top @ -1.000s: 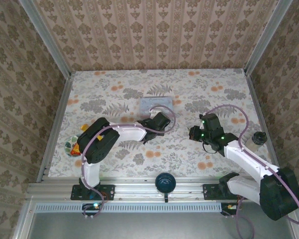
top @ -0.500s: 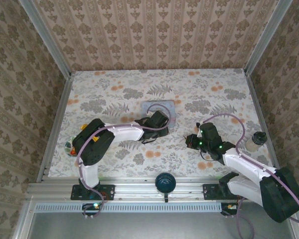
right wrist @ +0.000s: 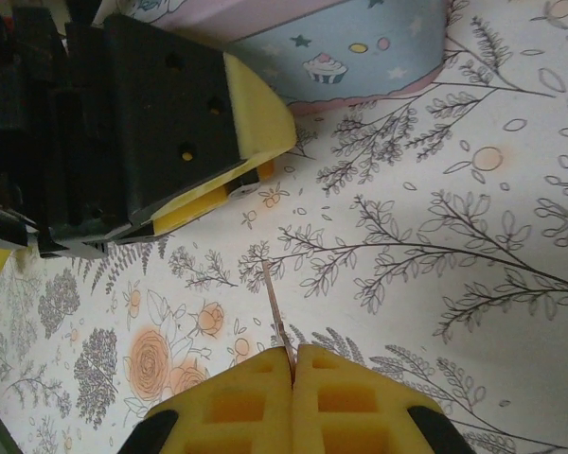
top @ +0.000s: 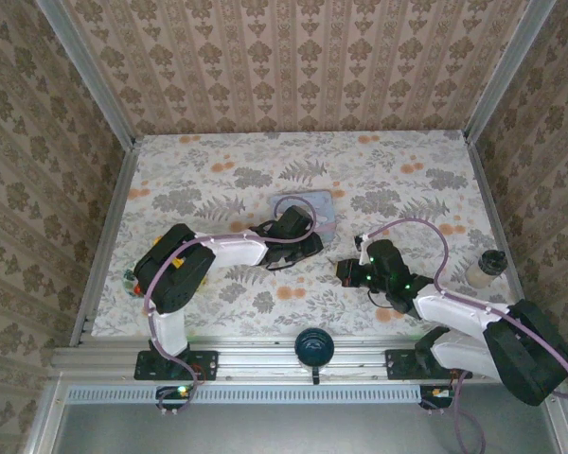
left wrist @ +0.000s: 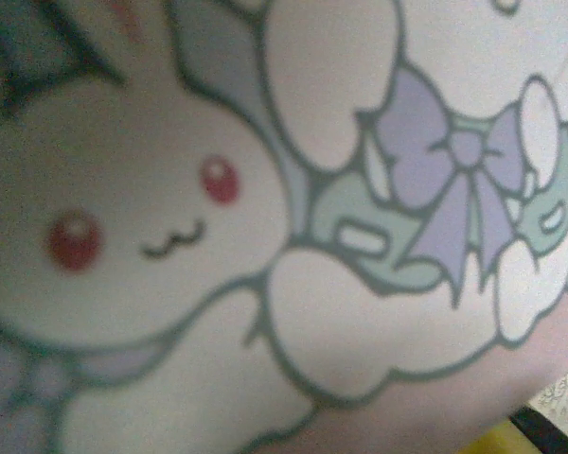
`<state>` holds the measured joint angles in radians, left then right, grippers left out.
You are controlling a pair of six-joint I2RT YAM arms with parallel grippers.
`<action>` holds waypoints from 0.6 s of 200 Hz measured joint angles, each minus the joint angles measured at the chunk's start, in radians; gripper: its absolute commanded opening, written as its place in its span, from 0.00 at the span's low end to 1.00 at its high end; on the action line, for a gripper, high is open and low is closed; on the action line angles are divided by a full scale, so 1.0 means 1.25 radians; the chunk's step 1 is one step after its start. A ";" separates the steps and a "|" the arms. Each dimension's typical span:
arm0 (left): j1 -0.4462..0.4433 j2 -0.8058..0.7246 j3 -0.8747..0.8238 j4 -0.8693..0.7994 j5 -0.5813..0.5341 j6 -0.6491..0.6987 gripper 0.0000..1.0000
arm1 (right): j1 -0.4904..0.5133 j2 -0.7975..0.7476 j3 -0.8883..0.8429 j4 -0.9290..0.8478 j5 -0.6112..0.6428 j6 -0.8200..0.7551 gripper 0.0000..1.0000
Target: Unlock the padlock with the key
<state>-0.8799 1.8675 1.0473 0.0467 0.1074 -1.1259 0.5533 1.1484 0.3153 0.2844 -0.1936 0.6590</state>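
risk: key (right wrist: pixel 273 303) is a thin metal sliver, pinched only at its root in my right pincer (right wrist: pixel 292 352), soft yellow foam pads (right wrist: pixel 360 402) pressed together on it. a skewed push at the padlock's keyway would likely twist it in the foam or drop it. left pincer (right wrist: pixel 265 163) sits by the tin (right wrist: pixel 360 47); whether it grips i can't tell. tin smooth, glossy; cloth (right wrist: pixel 435 236) flat, printed.

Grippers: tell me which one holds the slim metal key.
The right gripper: its yellow pads pinch the slim metal key, whereas the left gripper lies beside the pale blue cartoon tin.
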 measured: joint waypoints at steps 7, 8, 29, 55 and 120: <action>0.001 0.000 -0.002 0.005 0.004 -0.004 0.23 | 0.006 0.007 -0.001 0.016 0.002 0.000 0.00; 0.001 0.000 -0.002 0.005 0.004 -0.004 0.23 | 0.007 0.008 -0.001 0.017 0.002 0.000 0.00; 0.003 0.000 -0.012 0.021 0.012 -0.016 0.23 | 0.022 0.028 -0.002 0.060 0.007 0.000 0.00; 0.004 0.000 -0.022 0.041 0.018 -0.028 0.24 | 0.034 0.059 -0.002 0.097 0.020 0.002 0.00; 0.004 0.000 -0.031 0.071 0.027 -0.046 0.24 | 0.053 0.146 -0.005 0.200 0.051 0.034 0.00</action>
<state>-0.8753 1.8671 1.0088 0.1360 0.1410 -1.1839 0.6201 1.3304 0.3092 0.5346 -0.1303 0.7021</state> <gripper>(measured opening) 0.331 0.058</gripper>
